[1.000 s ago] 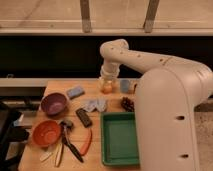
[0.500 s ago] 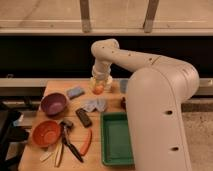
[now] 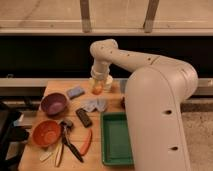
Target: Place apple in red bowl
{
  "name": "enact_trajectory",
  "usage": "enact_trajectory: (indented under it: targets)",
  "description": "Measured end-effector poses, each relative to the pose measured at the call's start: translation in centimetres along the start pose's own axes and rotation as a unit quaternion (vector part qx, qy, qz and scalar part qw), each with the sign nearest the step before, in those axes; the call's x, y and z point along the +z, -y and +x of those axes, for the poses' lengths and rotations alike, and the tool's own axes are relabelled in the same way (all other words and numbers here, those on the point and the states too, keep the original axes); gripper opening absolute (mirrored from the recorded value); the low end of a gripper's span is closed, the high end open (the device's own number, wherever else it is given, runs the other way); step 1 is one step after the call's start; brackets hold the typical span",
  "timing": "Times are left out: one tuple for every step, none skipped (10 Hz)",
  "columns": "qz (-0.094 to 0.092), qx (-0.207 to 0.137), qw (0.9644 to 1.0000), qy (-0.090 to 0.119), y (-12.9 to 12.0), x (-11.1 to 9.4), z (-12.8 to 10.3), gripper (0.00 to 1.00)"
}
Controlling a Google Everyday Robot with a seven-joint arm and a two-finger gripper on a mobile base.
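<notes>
Red bowl [image 3: 46,132] recorded empty. Apple [image 3: 96,90] is clamped in the gripper [image 3: 98,87] jaws, well beyond the bowl over the bench [image 3: 37,161] — carried nearer the bowl than a second ago.

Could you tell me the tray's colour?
The tray is green, camera view; gripper at the apple.

The pincer [image 3: 98,85] directly above the apple [image 3: 96,90] hides its top.

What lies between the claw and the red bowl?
Camera view: bare table, edged by the purple bowl, between the claw holding the apple and the red bowl.
</notes>
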Motion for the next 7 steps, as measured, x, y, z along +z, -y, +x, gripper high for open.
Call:
enact_trajectory:
  targets:
    - [-0.002,-0.013,0.9999,-0.001,-0.8,0.2,-0.1,0.0]
    - [-0.009,-0.035,0.9993,-0.005,-2.6,0.7,-0.1,0.0]
    - [-0.016,-0.061,0.9979,-0.008,-5.2,1.3,0.2,0.0]
    - [-0.021,-0.078,0.9966,-0.011,-6.9,1.7,0.7,0.0]
    - [-0.027,-0.097,0.9948,-0.014,-8.8,2.0,1.2,0.0]
    - [-0.039,-0.132,0.9904,-0.018,-12.1,2.7,1.6,0.0]
    - [-0.047,-0.157,0.9862,-0.022,-14.1,3.1,1.6,0.0]
